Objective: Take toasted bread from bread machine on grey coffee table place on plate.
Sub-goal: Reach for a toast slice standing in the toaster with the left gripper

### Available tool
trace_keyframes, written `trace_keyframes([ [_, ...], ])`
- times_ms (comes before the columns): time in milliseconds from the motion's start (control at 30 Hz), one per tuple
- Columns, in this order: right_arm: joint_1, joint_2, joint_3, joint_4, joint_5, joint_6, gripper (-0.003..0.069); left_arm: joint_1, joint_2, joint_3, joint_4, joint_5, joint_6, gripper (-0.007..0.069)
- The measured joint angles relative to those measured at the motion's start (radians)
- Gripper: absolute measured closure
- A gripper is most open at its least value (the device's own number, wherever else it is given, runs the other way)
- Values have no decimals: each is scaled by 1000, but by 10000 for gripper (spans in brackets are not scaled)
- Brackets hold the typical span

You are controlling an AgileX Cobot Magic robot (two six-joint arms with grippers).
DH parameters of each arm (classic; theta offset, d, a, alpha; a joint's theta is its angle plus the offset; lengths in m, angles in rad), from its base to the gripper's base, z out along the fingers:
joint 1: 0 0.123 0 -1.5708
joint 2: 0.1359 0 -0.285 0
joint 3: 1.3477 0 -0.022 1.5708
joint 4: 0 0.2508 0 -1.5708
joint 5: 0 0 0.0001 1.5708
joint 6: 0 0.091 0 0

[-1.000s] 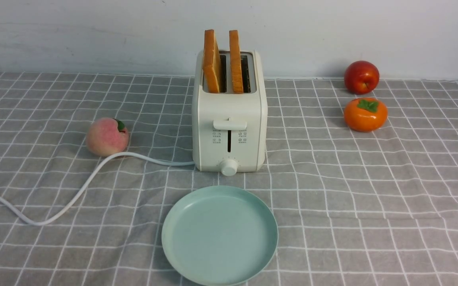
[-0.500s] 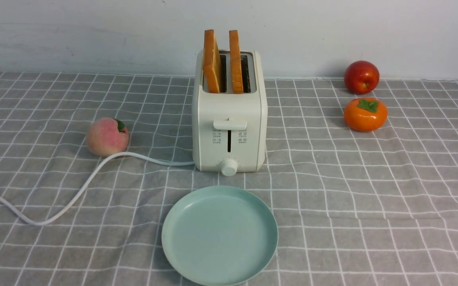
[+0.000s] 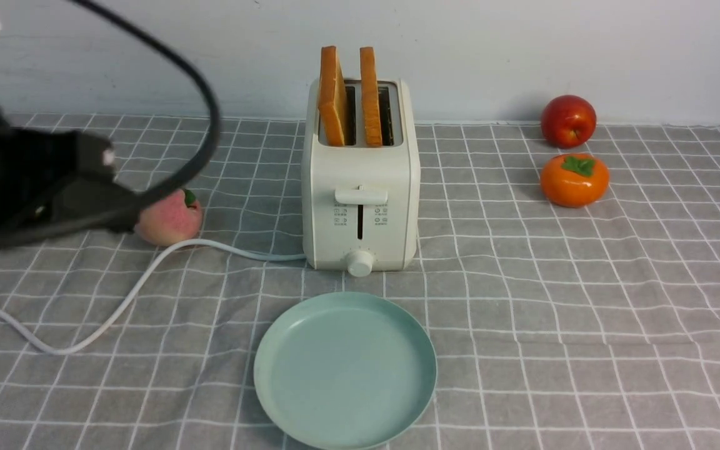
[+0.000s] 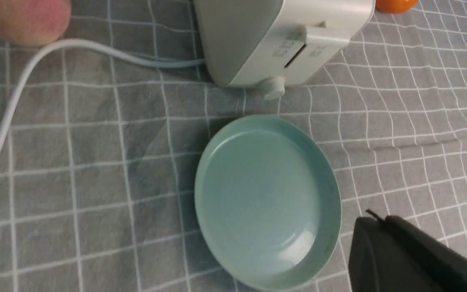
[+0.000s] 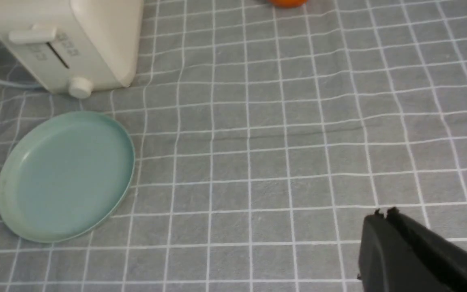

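Observation:
Two slices of toasted bread [image 3: 334, 97] [image 3: 370, 94] stand upright in the slots of the cream-white bread machine [image 3: 360, 206] at the middle of the grey coffee table [image 3: 554, 300]. The mint-green plate [image 3: 345, 369] lies empty just in front of it. My left arm [image 3: 22, 181] is blurred at the left edge of the front view, in front of the peach. My left gripper [image 4: 373, 217] is shut and empty high above the table, left of the plate. My right gripper [image 5: 383, 213] is shut and empty over bare cloth, well right of the plate [image 5: 67, 174].
A peach [image 3: 172, 219] sits left of the toaster, partly behind my left arm. The white cord [image 3: 116, 306] runs from the toaster to the left edge. A red apple [image 3: 568, 120] and an orange persimmon [image 3: 574, 180] sit at the back right.
My left arm has come into the front view from the left edge, now covering part of the peach. Toast, toaster and plate have not moved.

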State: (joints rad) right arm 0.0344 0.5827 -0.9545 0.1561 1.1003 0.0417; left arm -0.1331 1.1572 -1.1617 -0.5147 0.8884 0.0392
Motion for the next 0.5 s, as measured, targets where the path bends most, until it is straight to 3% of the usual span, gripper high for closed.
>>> trace_keyframes([
  [200,0,2,88,65,-74,-42,676,-136,324,-311,165,-27,-163,638],
  [333,0,7,129,78,-103,-42,674,-190,518,-540,292,17,-190,638],
  [500,0,7,149,78,-110,-42,673,-220,693,-759,339,31,-200,638],
])
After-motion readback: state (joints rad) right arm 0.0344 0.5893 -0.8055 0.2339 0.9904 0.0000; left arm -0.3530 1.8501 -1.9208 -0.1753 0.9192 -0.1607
